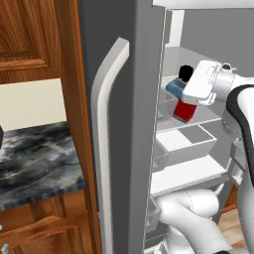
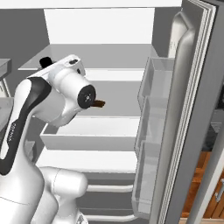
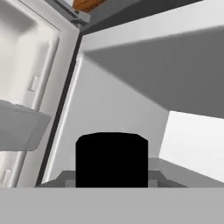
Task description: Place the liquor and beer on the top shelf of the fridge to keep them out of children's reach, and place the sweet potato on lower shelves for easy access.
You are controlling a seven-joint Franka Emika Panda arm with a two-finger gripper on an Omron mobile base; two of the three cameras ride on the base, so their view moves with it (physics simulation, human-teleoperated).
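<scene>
Left base view: I see my gripper clamped on the squat red-and-blue liquor bottle, upright inside the tall grey fridge, at 1 o'clock, above a white drawer.

white arm, dark joint bands

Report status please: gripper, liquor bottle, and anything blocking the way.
Gripper shut on the liquor, inside the open fridge. Bottle held above a shelf, tilted. Nothing seen blocking it.
</scene>
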